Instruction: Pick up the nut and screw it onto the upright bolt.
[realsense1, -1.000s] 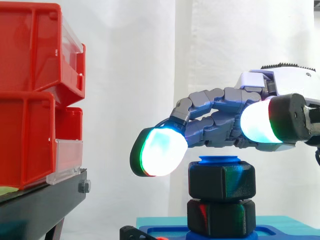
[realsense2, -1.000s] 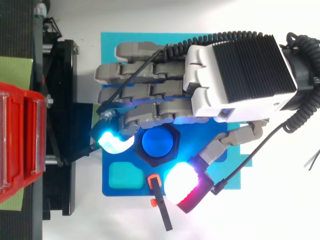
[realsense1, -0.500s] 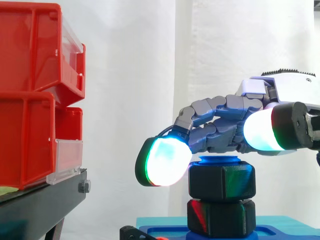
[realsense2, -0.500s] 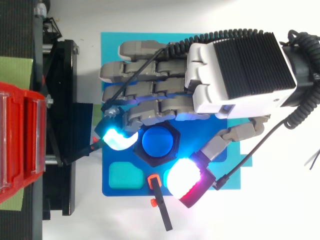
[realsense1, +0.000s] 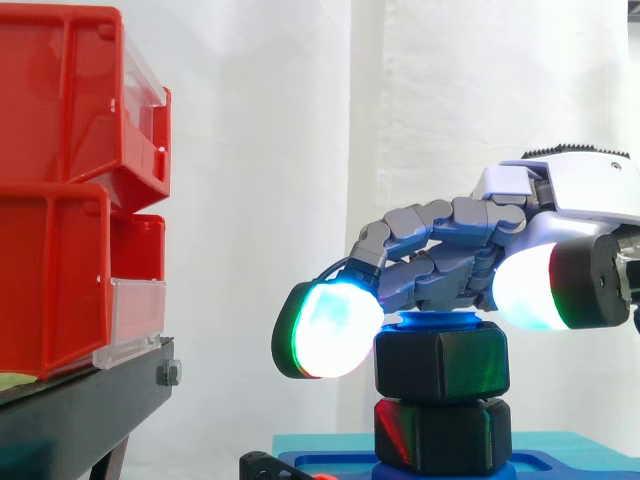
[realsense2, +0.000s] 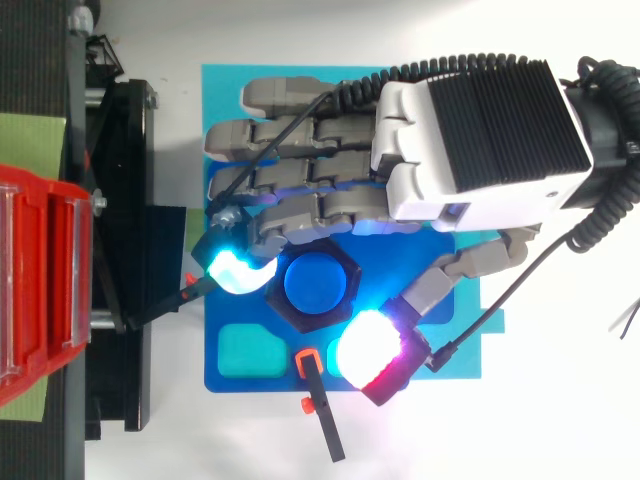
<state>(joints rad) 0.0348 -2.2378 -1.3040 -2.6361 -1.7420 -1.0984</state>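
A black hex nut sits at the top of the upright blue bolt, above a second black hex piece on the blue base. My hand reaches in from the right and hangs over the bolt. Its fingers curl down round the nut. A cyan-glowing fingertip pad touches the nut's left side, and the thumb's white pad lies at the nut's near right corner.
Red bins are stacked on a black stand to the left, close to the fingertip. A black tool with an orange clip lies at the base's front edge. A teal recess is in the base beside the bolt.
The hand has sunk lower onto the bolt. The fingertip pad and the thumb have both drawn in against the nut.
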